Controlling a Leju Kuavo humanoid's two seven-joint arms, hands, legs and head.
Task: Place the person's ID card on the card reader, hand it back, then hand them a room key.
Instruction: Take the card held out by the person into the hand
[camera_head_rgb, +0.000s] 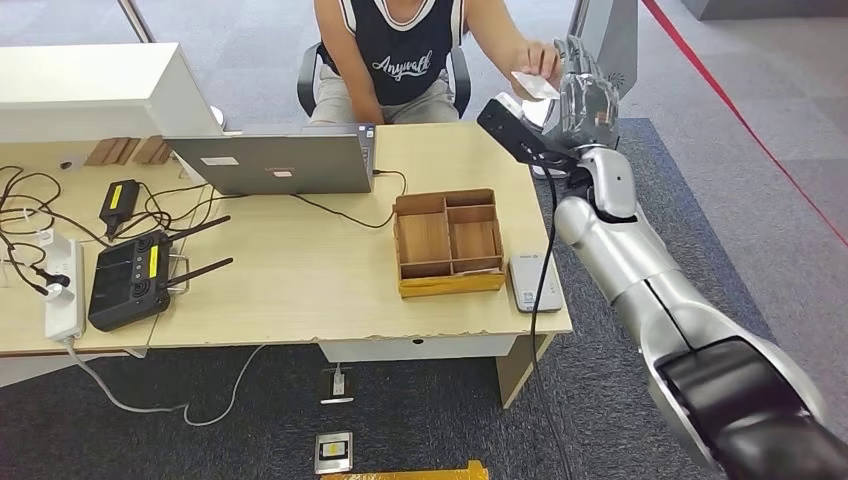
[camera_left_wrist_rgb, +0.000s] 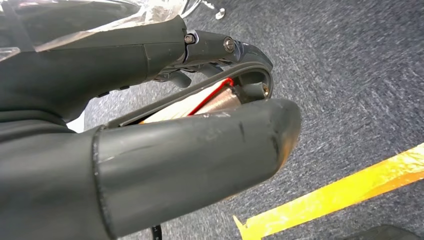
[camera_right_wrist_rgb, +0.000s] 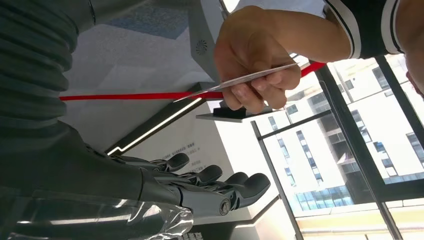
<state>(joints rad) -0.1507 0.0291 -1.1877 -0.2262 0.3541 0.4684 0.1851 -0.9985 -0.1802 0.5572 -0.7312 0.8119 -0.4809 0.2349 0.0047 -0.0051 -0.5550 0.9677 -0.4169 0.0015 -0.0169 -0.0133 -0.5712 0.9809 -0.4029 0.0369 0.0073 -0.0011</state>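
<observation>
From the head view, the right hand (camera_head_rgb: 585, 95) is raised past the far right corner of the desk (camera_head_rgb: 300, 280), fingers straight and apart, holding nothing. The person's hand (camera_head_rgb: 540, 60) holds a white card (camera_head_rgb: 533, 86) right beside the robot's fingers; whether they touch, I cannot tell. On the desk, the grey card reader (camera_head_rgb: 527, 282) lies flat just right of the wooden tray (camera_head_rgb: 447, 243), with a laptop (camera_head_rgb: 275, 160) further back. In the left wrist view, the left hand (camera_left_wrist_rgb: 190, 100) hangs over grey carpet (camera_left_wrist_rgb: 350, 75) near a yellow strip (camera_left_wrist_rgb: 330, 200); the thick thumb and dark fingers lie close together, and whether they hold anything I cannot tell. In the right wrist view, the card (camera_right_wrist_rgb: 245, 80) appears edge-on, pinched in the person's fingers (camera_right_wrist_rgb: 260, 85), its long axis pointing out from that grip, well apart from the robot's outstretched, empty fingers (camera_right_wrist_rgb: 220, 180).
</observation>
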